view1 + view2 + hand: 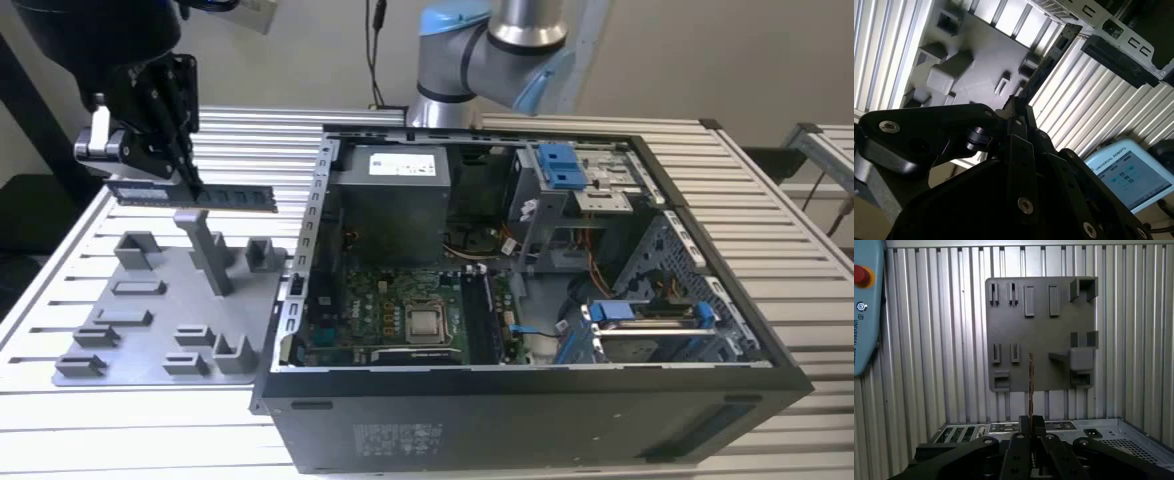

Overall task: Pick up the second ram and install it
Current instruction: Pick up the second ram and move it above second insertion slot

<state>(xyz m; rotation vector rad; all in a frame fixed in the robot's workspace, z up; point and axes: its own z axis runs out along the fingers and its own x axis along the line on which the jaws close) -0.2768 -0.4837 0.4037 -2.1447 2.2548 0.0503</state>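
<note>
Your ribbed metal bench (120, 420), with a plain pale wall (707, 60) behind.
You get even light across the slats; another slatted frame (827, 150) stands at the exterior view's right edge.

We see the claw (1014, 111) closed on the second ram (1050, 54), which runs edge-on above the ribbed tabletop (1089, 100). Beyond it lies the grey fixture plate (988, 56). The computer case (1119, 47) and a lit pendant screen (1126, 175) are nearby.

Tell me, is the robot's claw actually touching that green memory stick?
Touching. In the exterior view the gripper pinches the memory stick; the first wrist view shows the stick clamped edge-on between its jaws.
</note>
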